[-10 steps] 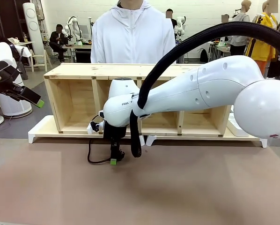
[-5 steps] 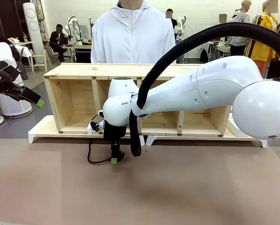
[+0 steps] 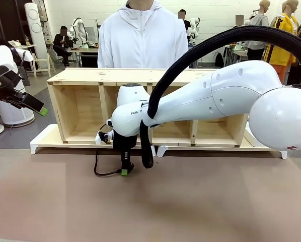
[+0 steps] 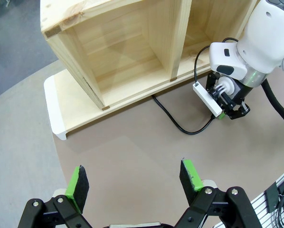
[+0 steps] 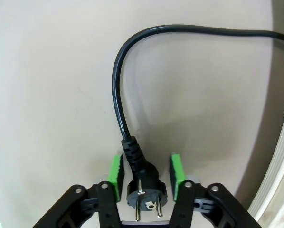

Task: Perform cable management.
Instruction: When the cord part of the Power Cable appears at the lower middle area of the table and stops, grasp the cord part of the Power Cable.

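The black cable (image 5: 117, 90) curves over the brown table and ends in a black plug (image 5: 144, 187) with two metal pins. My right gripper (image 5: 145, 173) has its green pads on both sides of that plug, open around it. From the front, the right gripper (image 3: 124, 171) points down at the table before the wooden shelf, with the cable (image 3: 102, 174) looping to its left. In the left wrist view the cable (image 4: 180, 128) runs from under the shelf to the plug at the right gripper's fingers. My left gripper (image 4: 135, 178) is open and empty, held high at the far left (image 3: 37, 108).
A wooden shelf (image 3: 80, 75) with open compartments lies on a white base board (image 3: 45, 138) across the table's far half. A person in a white hoodie (image 3: 143, 40) stands behind it. The brown mat (image 3: 191, 201) in front is bare.
The right gripper's fingers are still open around the plug; the arm shifted slightly right. The left arm has not moved.
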Robot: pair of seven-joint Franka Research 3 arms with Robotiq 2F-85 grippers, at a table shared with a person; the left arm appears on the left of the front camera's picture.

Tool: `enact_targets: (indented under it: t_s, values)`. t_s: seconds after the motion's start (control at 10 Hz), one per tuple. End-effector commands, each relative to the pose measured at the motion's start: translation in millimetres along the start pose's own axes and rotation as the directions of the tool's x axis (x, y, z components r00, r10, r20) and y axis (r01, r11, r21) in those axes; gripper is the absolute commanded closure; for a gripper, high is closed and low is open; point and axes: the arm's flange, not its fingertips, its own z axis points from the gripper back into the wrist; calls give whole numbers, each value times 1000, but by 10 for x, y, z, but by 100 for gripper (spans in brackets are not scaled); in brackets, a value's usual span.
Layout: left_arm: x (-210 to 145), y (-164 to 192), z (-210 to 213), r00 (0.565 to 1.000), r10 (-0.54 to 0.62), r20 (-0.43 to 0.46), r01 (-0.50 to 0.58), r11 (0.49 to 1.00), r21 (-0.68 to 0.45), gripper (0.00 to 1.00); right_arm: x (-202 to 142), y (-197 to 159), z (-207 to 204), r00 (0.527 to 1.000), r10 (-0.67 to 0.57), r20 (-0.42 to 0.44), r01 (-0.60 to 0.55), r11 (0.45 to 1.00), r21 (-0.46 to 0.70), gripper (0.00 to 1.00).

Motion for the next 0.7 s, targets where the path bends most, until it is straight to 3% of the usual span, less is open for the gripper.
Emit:
enact_targets:
  t_s: [0.0, 0.3, 0.6]
  values:
    - [0, 0, -1, 1000, 15, 1, -15, 1000, -5, 0, 9, -40, 4, 1000, 14, -10, -14, 1000, -6, 69]
    - [0, 0, -1, 1000, 15, 1, -15, 1000, -5, 0, -9, -58, -5, 1000, 5, 2, -5, 1000, -3, 98]
    - [0, 0, -1, 1000, 15, 1, -15, 1000, -5, 0, -39, -76, -3, 1000, -1, 11, 1, 1000, -2, 100]
